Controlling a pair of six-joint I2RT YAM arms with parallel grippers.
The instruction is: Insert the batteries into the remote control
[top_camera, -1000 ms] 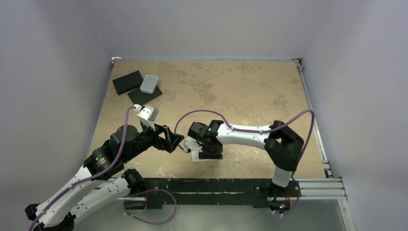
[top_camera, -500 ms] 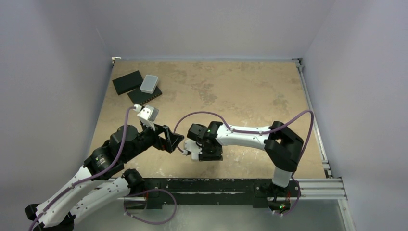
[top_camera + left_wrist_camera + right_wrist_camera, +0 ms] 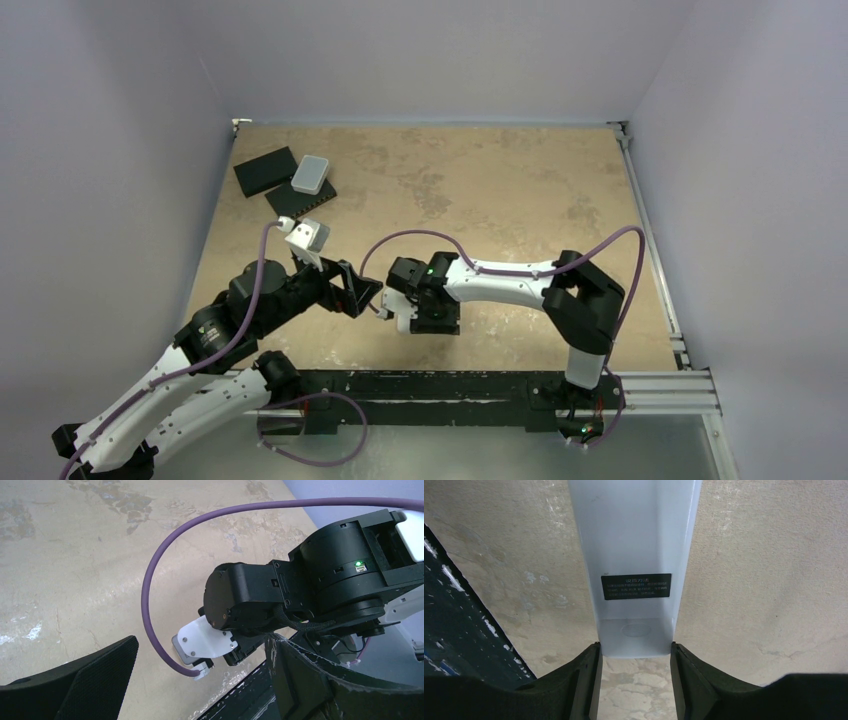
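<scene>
The remote control (image 3: pixel 634 540) shows its plain white back with a small dark label, close to the tan table. My right gripper (image 3: pixel 635 652) is shut on its near end, one black finger pressed on each side. In the top view the right gripper (image 3: pixel 428 312) sits low near the front edge and covers the remote. My left gripper (image 3: pixel 200 690) is open and empty, its fingers spread wide, and points at the right wrist from the left (image 3: pixel 358 290). The batteries are out of view.
Two flat black slabs (image 3: pixel 265 170) (image 3: pixel 300 201) and a light grey rounded box (image 3: pixel 311 174) lie at the back left. The black front rail (image 3: pixel 454 625) runs just in front of the remote. A purple cable (image 3: pixel 150 580) arcs over the right wrist.
My right gripper has shifted slightly left, toward the left gripper. The left arm has not moved.
</scene>
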